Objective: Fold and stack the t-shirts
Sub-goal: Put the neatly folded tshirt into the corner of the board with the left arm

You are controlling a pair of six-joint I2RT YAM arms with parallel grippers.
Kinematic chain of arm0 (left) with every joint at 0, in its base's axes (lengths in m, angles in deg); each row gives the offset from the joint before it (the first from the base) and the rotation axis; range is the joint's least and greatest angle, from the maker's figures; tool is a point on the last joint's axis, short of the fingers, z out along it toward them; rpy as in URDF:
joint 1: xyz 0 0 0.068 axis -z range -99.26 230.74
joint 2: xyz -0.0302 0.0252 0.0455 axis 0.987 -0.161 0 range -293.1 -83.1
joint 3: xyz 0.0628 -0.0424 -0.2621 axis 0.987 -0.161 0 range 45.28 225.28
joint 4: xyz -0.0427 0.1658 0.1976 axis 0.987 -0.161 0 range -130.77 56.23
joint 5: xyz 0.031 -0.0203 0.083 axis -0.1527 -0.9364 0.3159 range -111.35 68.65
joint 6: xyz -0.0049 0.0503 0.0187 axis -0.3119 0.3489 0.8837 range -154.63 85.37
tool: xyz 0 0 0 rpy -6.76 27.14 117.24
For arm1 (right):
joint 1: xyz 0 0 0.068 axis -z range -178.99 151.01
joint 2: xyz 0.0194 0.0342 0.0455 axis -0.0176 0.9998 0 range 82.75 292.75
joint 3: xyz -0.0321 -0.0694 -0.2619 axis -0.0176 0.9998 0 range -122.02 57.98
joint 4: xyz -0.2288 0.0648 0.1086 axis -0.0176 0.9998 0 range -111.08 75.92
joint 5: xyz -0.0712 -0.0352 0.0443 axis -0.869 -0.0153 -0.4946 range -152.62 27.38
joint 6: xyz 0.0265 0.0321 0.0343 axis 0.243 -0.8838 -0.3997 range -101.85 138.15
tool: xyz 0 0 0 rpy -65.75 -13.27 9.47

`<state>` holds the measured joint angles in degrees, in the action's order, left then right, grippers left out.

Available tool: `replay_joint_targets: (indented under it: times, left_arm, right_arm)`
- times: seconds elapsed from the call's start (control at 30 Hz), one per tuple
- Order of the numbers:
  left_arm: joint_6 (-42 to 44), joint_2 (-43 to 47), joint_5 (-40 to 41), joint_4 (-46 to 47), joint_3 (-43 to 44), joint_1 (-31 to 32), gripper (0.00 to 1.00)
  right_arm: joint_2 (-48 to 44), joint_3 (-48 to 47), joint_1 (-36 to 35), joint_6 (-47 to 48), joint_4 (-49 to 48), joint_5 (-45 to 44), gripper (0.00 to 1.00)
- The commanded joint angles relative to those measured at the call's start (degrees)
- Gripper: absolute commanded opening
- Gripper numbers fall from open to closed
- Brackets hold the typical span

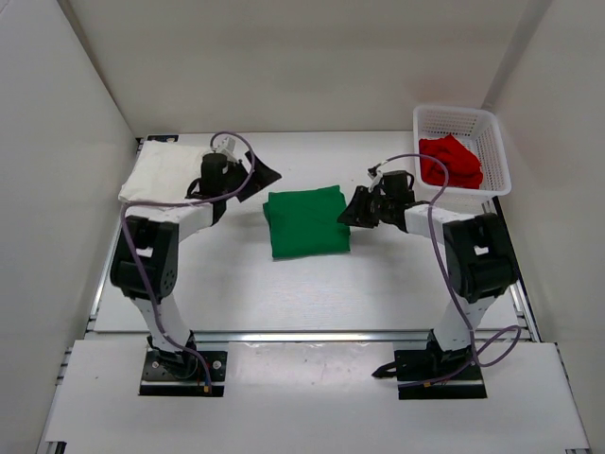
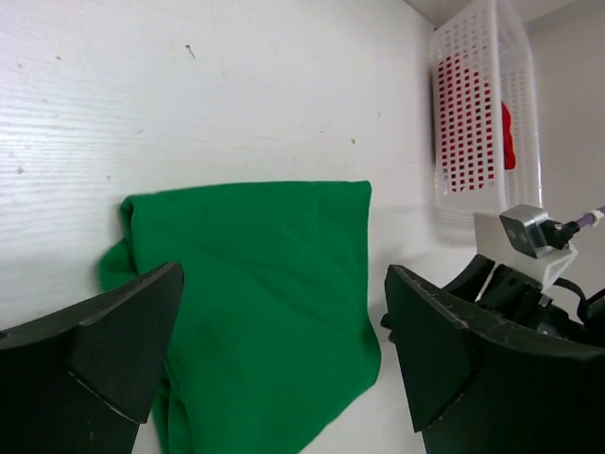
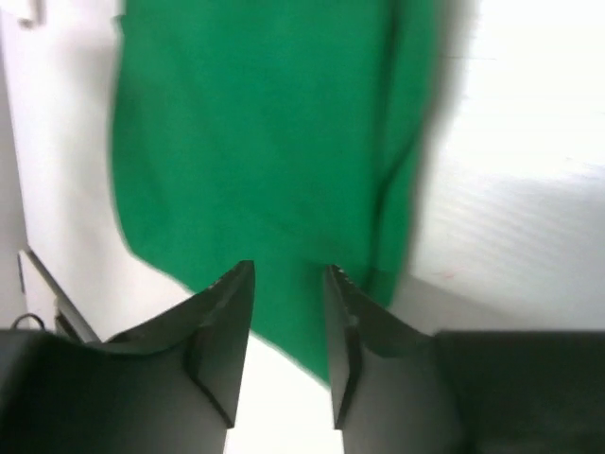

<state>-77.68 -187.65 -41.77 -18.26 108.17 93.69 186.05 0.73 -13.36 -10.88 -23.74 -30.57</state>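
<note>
Green t-shirt (image 1: 304, 221) lies folded mid-table, apart from the folded white t-shirt (image 1: 161, 175) at far left; we judge stacking not yet done. Red t-shirt (image 1: 451, 161) sits crumpled in the basket (image 1: 498, 151). Left gripper (image 1: 257, 178) gapes wide, empty; right gripper (image 1: 352, 208) narrowly parted, holding nothing.

Folded green t-shirt (image 1: 305, 221) centre, white t-shirt (image 1: 161, 175) left, red t-shirt (image 1: 451, 161) right.

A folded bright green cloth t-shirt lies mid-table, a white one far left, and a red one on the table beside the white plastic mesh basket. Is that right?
Nearly. The red cloth t-shirt lies inside the white plastic mesh basket, not beside it; the top view shows it. The green t-shirt and white t-shirt are as you say.
</note>
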Motion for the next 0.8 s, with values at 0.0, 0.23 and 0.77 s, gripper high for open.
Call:
replay_joint_targets:
  times: [0.0,0.23,0.77]
  left_arm:
    - [2.62,6.46,0.12,-0.91,-7.76,-1.70,0.98]
    - [10.61,16.48,14.77,-12.77,-19.64,5.75,0.56]
    - [4.64,-5.22,6.36,-4.26,-9.82,9.89,0.44]
  right_arm:
    - [-7.23,3.28,-1.71,-1.98,-3.40,-0.86,0.37]
    - [-16.63,13.29,-3.20,-4.97,-10.16,-1.74,0.49]
    - [-24.73,23.33,-4.00,-3.92,-11.85,-0.77,0.53]
